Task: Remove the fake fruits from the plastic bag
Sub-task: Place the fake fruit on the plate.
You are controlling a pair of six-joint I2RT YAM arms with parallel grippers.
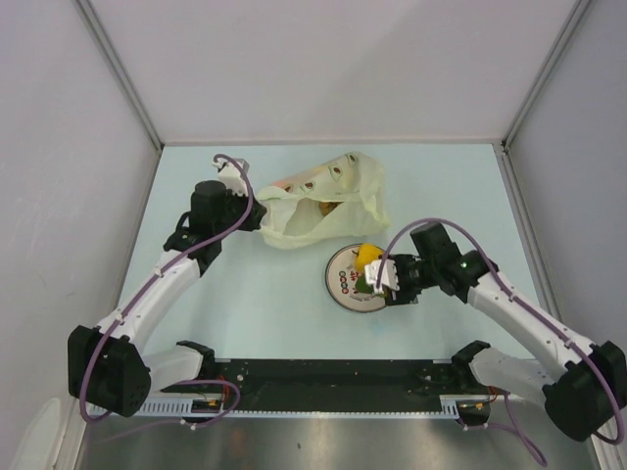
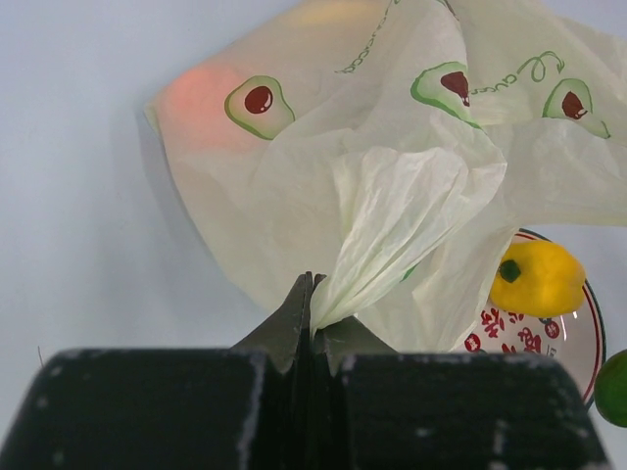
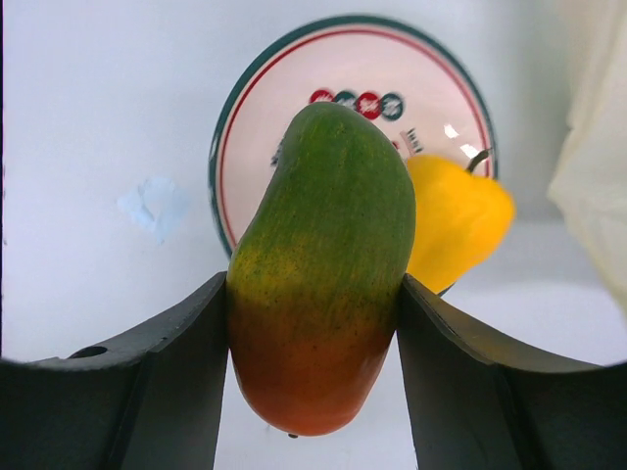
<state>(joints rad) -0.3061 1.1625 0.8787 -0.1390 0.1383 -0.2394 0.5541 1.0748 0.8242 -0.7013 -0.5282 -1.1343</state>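
Mango (image 3: 323,264): green at the top, shading to orange-red at the bottom; stands upright between the two fingers (image 3: 191,372) of the right gripper (image 3: 315,328); seen against the plate (image 3: 284,117); whether it touches the plate cannot be told.
Yellow fruit (image 3: 458,217): lies on the plate just beside the mango, on the side nearer the bag; a dark stem shows at its end; in the top view it sits on the plate's far part (image 1: 367,257).
Bag (image 1: 328,196): lies crumpled on the table's far middle, just beyond the plate; pale cream film printed with avocados; its mouth gapes and something orange-brown (image 1: 328,210) shows inside, too small to name; in the left wrist view a pinkish-red patch (image 2: 196,98) glows through the film.
Right gripper (image 1: 384,279): jaws parted by the mango's width and pressed on both its sides; it hangs over the plate's right part.
Left gripper (image 2: 313,318): jaws closed tight on a bunched fold of the bag (image 2: 392,196); it holds the bag's left edge (image 1: 257,217).
Plate (image 1: 341,282): round, white, green rim, red marks; lies flat between the bag and the arm bases.
Table (image 1: 255,294): pale blue; bears the bag and plate.
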